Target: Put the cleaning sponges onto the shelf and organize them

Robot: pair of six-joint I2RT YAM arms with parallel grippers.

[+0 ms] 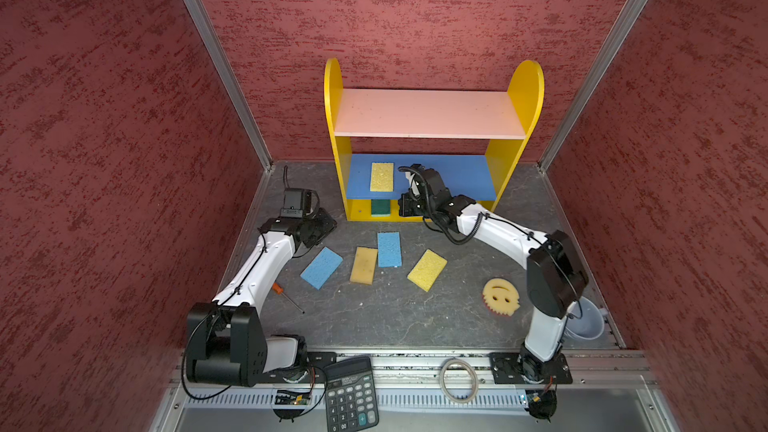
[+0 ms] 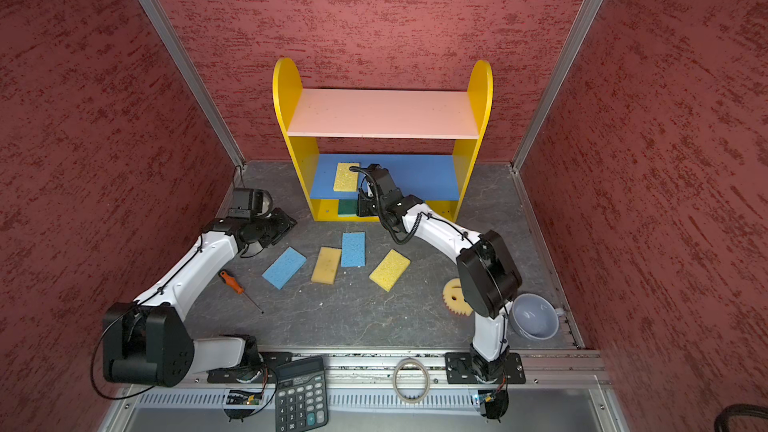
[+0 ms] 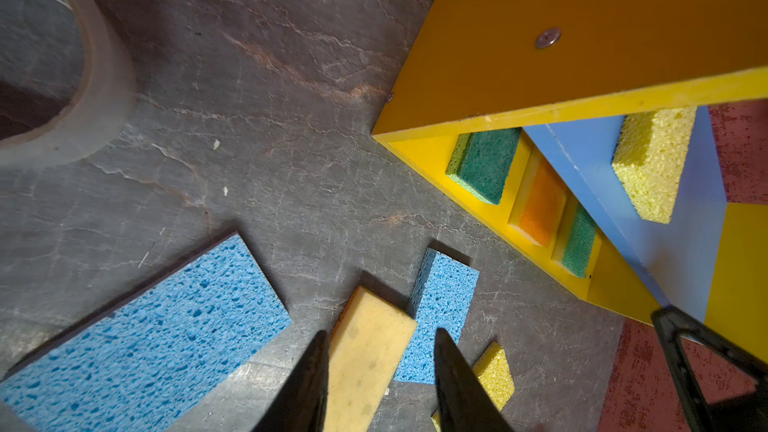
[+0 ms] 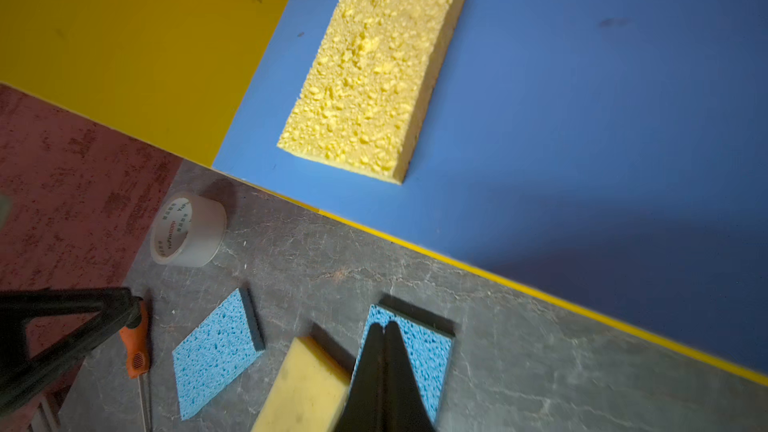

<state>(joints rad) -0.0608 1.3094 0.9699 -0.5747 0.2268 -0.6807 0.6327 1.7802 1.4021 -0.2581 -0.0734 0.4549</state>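
The shelf (image 1: 428, 114) stands at the back. A yellow sponge (image 1: 382, 177) lies on its blue board. On the bottom board sit a green-topped sponge (image 3: 484, 164), an orange-topped one (image 3: 540, 205) and another green one (image 3: 577, 243). On the table lie two blue sponges (image 1: 321, 267) (image 1: 389, 249), a tan one (image 1: 363, 265), a yellow one (image 1: 427, 270) and the round smiley (image 1: 500, 296). My left gripper (image 3: 380, 338) hovers open and empty left of the shelf. My right gripper (image 4: 384, 326) is shut and empty at the blue board's front edge.
An orange-handled screwdriver (image 1: 282, 292) lies beside the left arm. A tape roll (image 4: 187, 230) stands left of the shelf. A grey cup (image 2: 534, 317) sits at the right edge. A calculator (image 1: 351, 392) and a tape ring (image 1: 458, 380) rest on the front rail.
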